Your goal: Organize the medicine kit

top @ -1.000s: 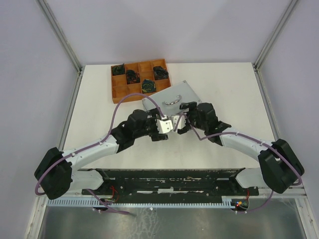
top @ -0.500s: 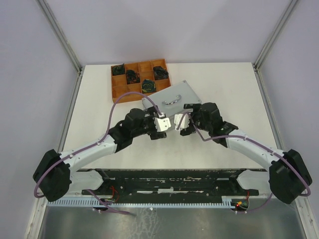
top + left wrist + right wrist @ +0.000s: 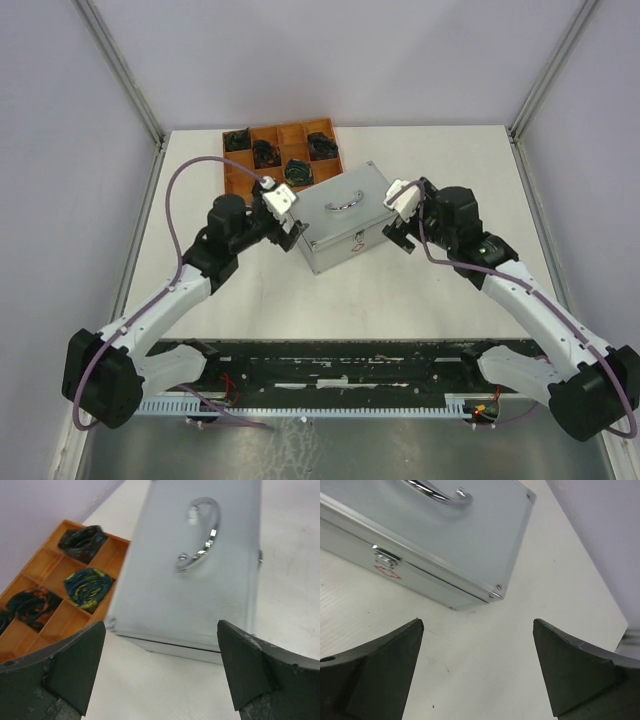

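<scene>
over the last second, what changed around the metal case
Both arms pulled away from the middle of the medicine kit's front, where their grippers had been close together. The left gripper swung out to the kit's left end, the right gripper to its right end. Both are open and hold nothing. The kit stayed shut and about where it was, and the wooden tray did not move.

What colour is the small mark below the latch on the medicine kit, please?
The mark is red, clearest in the right wrist view.
</scene>
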